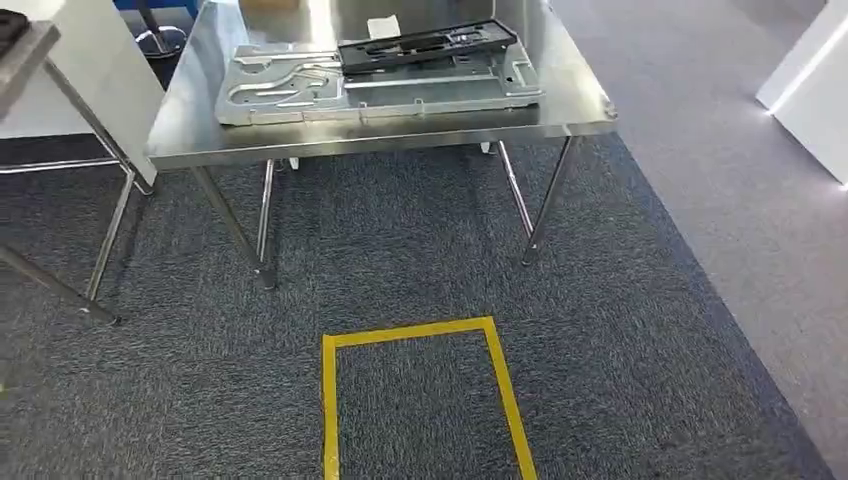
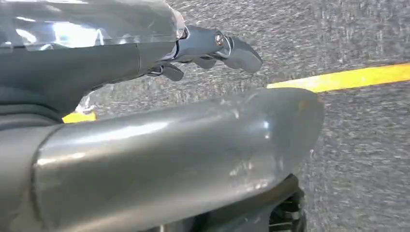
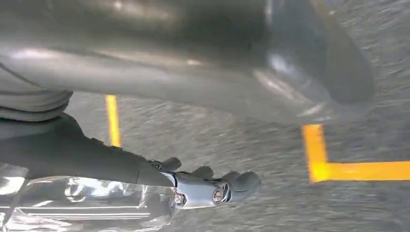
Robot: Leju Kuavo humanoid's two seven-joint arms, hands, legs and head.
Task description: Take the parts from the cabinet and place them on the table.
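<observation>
A large silver stamped metal plate (image 1: 300, 90) lies flat on the steel table (image 1: 190, 120) ahead of me. A long black part (image 1: 430, 45) rests on the plate's far right portion. My left hand (image 2: 121, 67) hangs over the grey carpet with its fingers (image 2: 227, 46) stretched out and nothing in it. My right hand (image 3: 121, 164) also hangs above the carpet, fingers (image 3: 227, 186) extended and holding nothing. Both hands are well away from the table.
A yellow tape rectangle (image 1: 420, 335) marks the carpet just in front of me. A steel-legged stand (image 1: 40, 60) is at the left edge. A white slip (image 1: 383, 27) lies behind the black part. A white unit (image 1: 810, 80) stands at the right.
</observation>
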